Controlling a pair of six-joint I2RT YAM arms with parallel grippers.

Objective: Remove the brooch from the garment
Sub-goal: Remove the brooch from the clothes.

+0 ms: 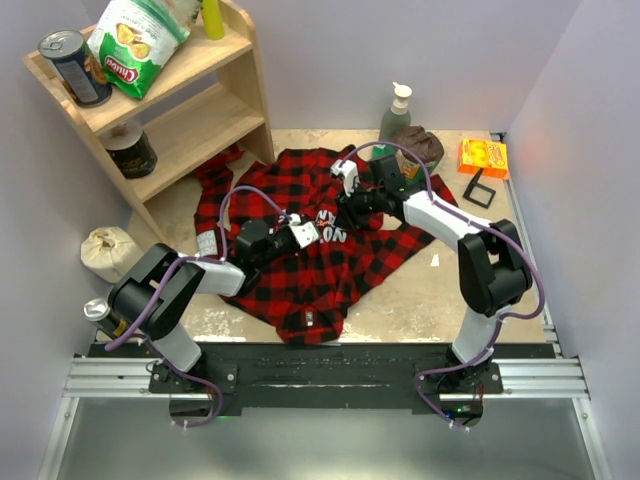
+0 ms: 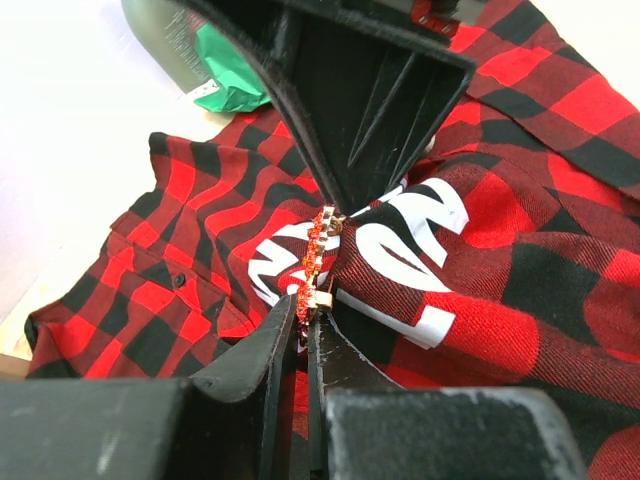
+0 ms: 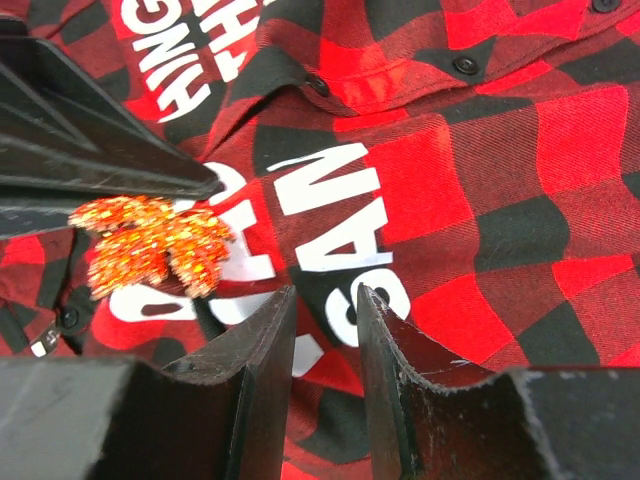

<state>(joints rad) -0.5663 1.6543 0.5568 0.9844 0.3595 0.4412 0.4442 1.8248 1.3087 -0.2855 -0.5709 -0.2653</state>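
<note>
The garment (image 1: 300, 290) is a red-and-black plaid shirt spread across the table, with white letters (image 3: 330, 190) near the middle. The brooch (image 3: 150, 245) is a glittery orange-red leaf with a small gold clasp (image 2: 322, 298), and it stands edge-on against the letters. My left gripper (image 2: 308, 305) is shut on the brooch's lower end at the clasp. My right gripper (image 3: 322, 295) sits just beside it, jaws narrowly apart and empty over the lettered cloth (image 2: 400, 240). Both grippers (image 1: 300, 232) (image 1: 352, 200) meet over the shirt's centre.
A wooden shelf (image 1: 170, 110) with a can and a chips bag stands at the back left. A soap bottle (image 1: 396, 110), a brown cloth lump (image 1: 420, 145), an orange packet (image 1: 483, 157) and a small black frame (image 1: 480, 188) sit at the back right. A white pouch (image 1: 108, 250) lies at the left.
</note>
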